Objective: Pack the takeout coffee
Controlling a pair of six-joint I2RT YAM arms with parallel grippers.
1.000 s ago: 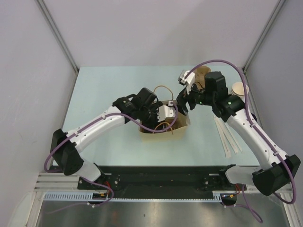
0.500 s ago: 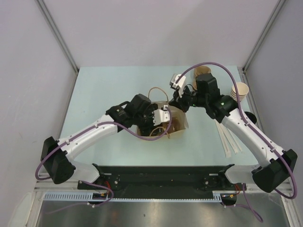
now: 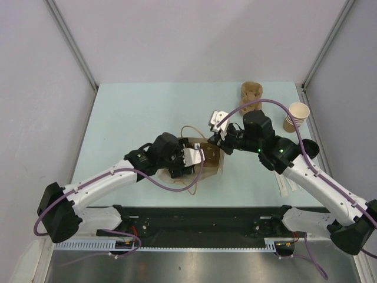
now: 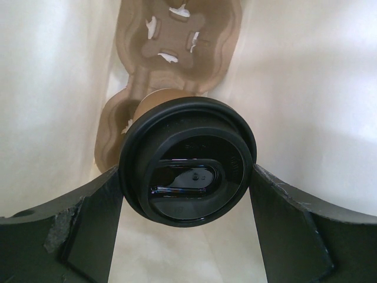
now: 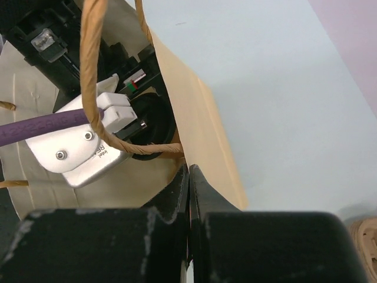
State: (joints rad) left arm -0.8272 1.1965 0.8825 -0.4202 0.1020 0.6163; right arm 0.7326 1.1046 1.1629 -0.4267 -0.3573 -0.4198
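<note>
Top view: we are seeing the left arm (image 3: 112,175) with its wrist inside the open paper bag (image 3: 215,162) at the middle of the table (image 3: 135,112). The right gripper (image 3: 212,142) is meeting the bag's far rim, and a stack of paper cups (image 3: 296,117) is standing well apart at the right. Left wrist view: we are looking down on the black-lidded coffee cup (image 4: 187,159) inside the bag, above a cardboard carrier (image 4: 177,29). The left gripper (image 4: 187,175) is clasping it, jaws wide. Right wrist view: we are finding the right fingers (image 5: 171,194) pressed together, pinching the bag's rim beside a twisted handle (image 5: 89,71).
</note>
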